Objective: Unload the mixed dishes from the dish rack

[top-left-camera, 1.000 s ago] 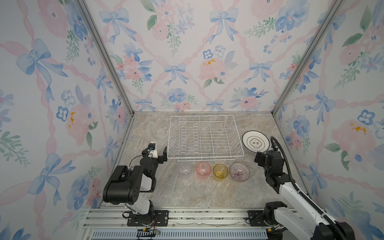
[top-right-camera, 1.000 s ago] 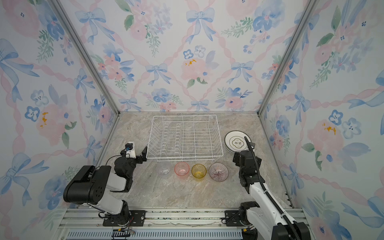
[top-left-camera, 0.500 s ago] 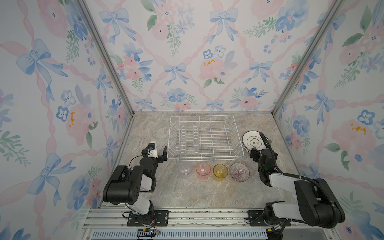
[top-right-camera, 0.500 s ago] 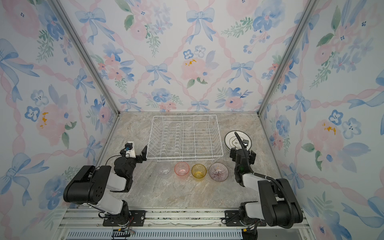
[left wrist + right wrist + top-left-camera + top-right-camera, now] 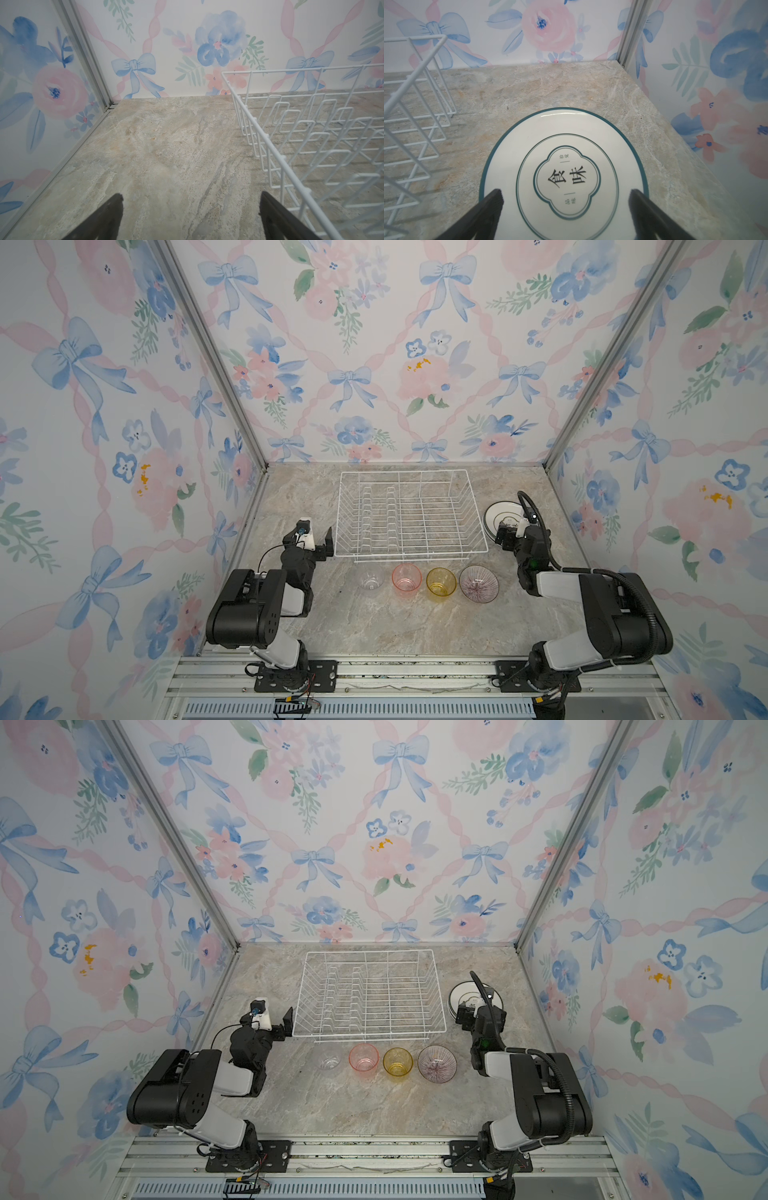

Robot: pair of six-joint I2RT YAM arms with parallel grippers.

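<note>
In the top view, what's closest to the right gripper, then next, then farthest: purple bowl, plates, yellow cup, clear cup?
1. Plates, just beyond the right gripper.
2. Purple bowl, right end of row.
3. Yellow cup, beside the bowl.
4. Clear cup, left end of row.

The right arm [image 5: 602, 605] has reached further forward along the desk's [image 5: 395, 626] right edge. The right fingers [image 5: 483, 216] have moved toward the far edge and now hang over the near rim of the plates [image 5: 498, 511].
</note>
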